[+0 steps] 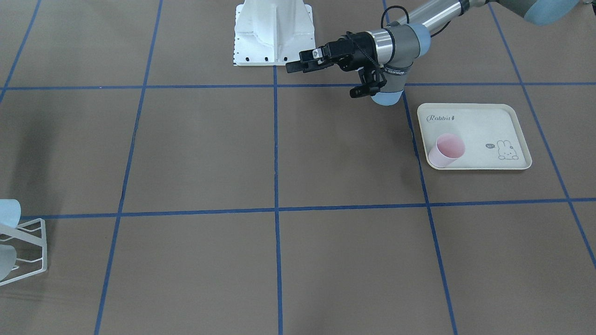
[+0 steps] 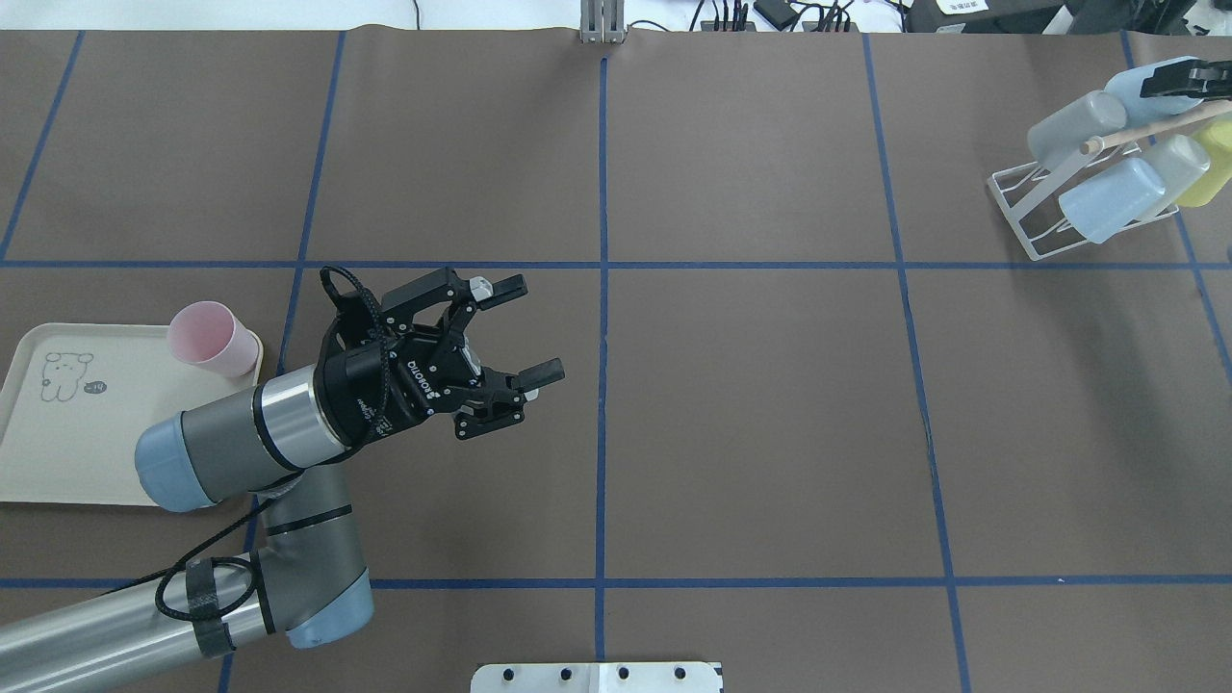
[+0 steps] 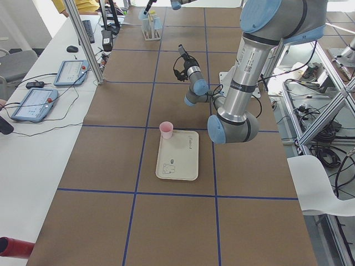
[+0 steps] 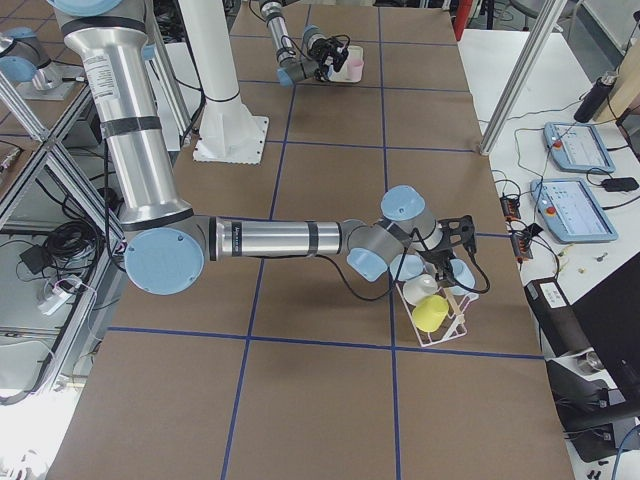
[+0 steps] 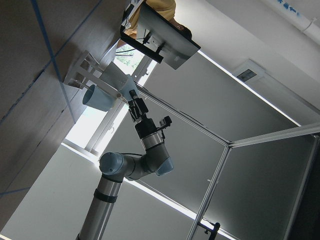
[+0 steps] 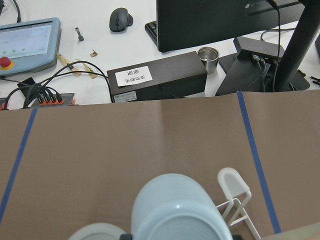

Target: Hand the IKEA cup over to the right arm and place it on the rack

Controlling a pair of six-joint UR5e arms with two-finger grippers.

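Seating the pale blue cup [image 2: 1124, 89] on the peg of the rack [image 2: 1020, 207] is our step. It sits at our right gripper [image 2: 1169, 82], which holds it, so we release only once it hangs steady. Left gripper [image 2: 534, 327] gapes wide, empty.

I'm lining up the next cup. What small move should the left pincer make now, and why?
Probably turn the left pincer toward the pink cup, which stands upright at the corner of the tray. The pincer is open and empty, aimed at the centre of the table, away from that cup.
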